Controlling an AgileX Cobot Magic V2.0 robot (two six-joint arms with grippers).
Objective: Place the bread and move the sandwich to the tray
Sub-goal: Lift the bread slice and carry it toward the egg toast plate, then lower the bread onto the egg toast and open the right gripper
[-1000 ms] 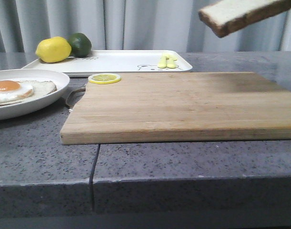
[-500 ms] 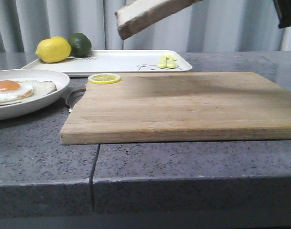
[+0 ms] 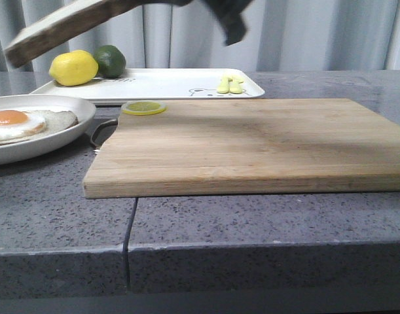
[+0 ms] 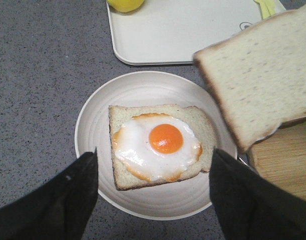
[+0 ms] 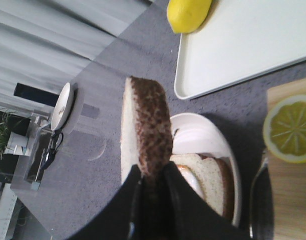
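- Dark brown crust edge-on is what the right wrist view shows: the bread (image 5: 142,135) is pinched by its crust edge, the right gripper (image 5: 148,200) fingers closed on it from both faces. Makes sense to me, since holding one edge leaves the whole flat side free to drop onto something.
- From the front the bread (image 3: 62,26) is up in the air, tilted, out over the left part of the table above the plate (image 3: 75,121). Not touching anything below it.
- The left gripper (image 4: 153,195) hangs over the plate (image 4: 92,125) with its fingers wide apart, nothing between them, the egg slice framed right in the gap. My guess is it's parked there ready for the plate once the top goes on.
- The sandwich (image 4: 160,145) is only half built: one slice with a white fried egg and orange yolk, sitting roughly in the middle of the plate. No lid yet.
- The bread itself is a thick square slice, pale off-white crumb with small flecks, dark crust all round.
- The tray (image 3: 167,85) sits at the back, a lemon (image 3: 73,68) and lime (image 3: 110,61) at its far left corner, plenty of bare white left.
- The cutting board (image 3: 252,144) has just a lemon slice (image 3: 143,107) at its corner.
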